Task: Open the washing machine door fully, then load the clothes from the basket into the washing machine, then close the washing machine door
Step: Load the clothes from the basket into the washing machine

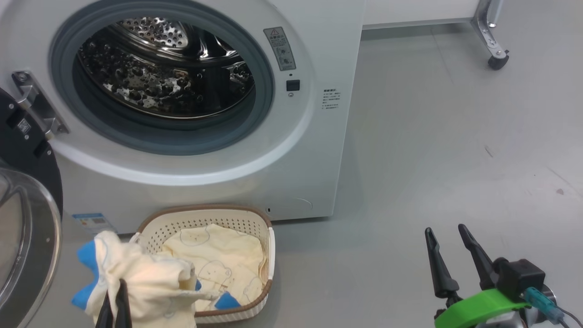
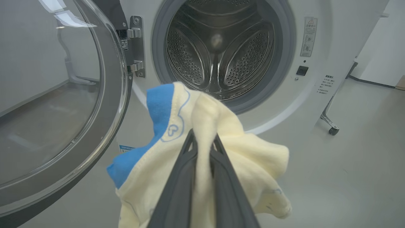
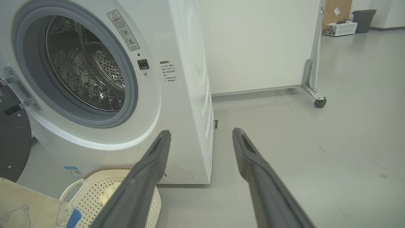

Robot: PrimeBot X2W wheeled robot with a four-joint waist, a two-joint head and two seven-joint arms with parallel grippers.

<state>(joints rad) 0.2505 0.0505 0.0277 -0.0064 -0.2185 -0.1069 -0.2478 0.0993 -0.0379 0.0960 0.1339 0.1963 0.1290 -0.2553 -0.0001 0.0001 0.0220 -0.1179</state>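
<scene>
The left gripper (image 2: 204, 138) is clenched on a bunched fold of a pale yellow garment (image 2: 240, 148), and blue-patched cloth spills to either side of its dark fingers (image 2: 177, 190). Pinching a gathered fold rather than an edge probably keeps the soft fabric from slipping. The garment hangs raised over the left end of the basket (image 1: 205, 211); whether its trailing end touches the basket I cannot tell.

A second yellow garment (image 1: 218, 259) lies flat in the basket, so by my reckoning loading is only partly done. The basket sits on the floor (image 1: 432, 159) at the foot of the washing machine (image 1: 319, 136), just below the opening, which keeps each carry short.

The right gripper (image 1: 445, 228) hangs well off to the right over bare floor. Its jaws are spread wide and hold nothing, and it is out of the left arm's path.

The washing machine door (image 2: 115, 104) stands swung to the left on its hinge (image 2: 137, 47), leaving the mouth free. Beyond it the perforated drum (image 2: 218, 47) looks bare. The left wrist view faces straight into the drum, which suggests the held garment goes there next.
</scene>
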